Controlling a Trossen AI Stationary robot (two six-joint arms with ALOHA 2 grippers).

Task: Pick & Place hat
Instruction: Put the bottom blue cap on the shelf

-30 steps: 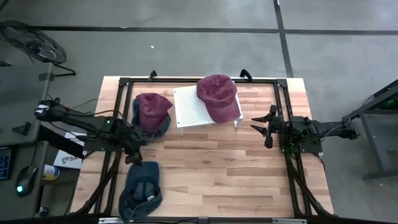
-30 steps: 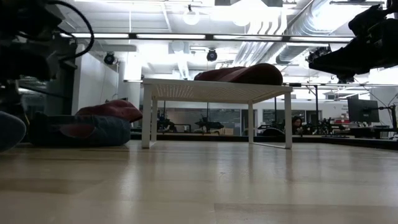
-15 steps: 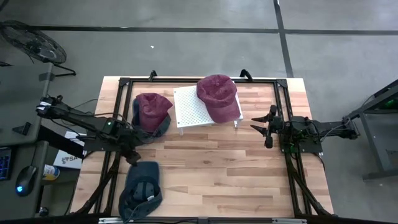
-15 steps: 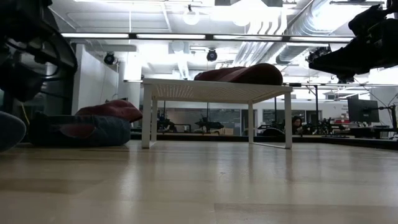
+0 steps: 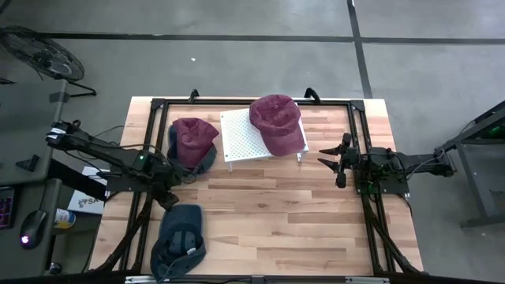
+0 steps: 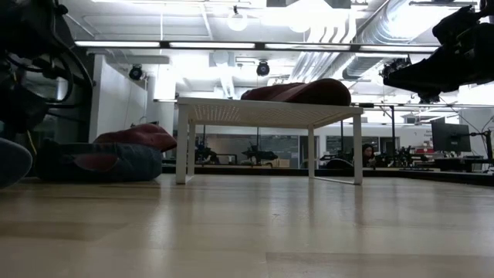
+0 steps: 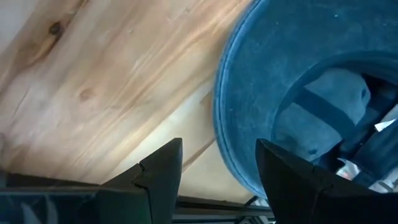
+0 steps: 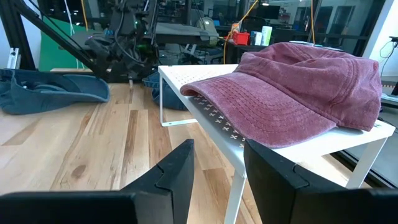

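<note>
On the wooden desk (image 5: 268,213), the blue hat (image 5: 179,237) lies at the near left, just nearward of the released left end effector (image 5: 169,199); the right end effector (image 5: 335,163), also released, waits far right.

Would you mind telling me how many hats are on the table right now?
4: a maroon hat on the white rack, a maroon one stacked on a blue one beside the rack, and a blue hat at the near edge.
</note>
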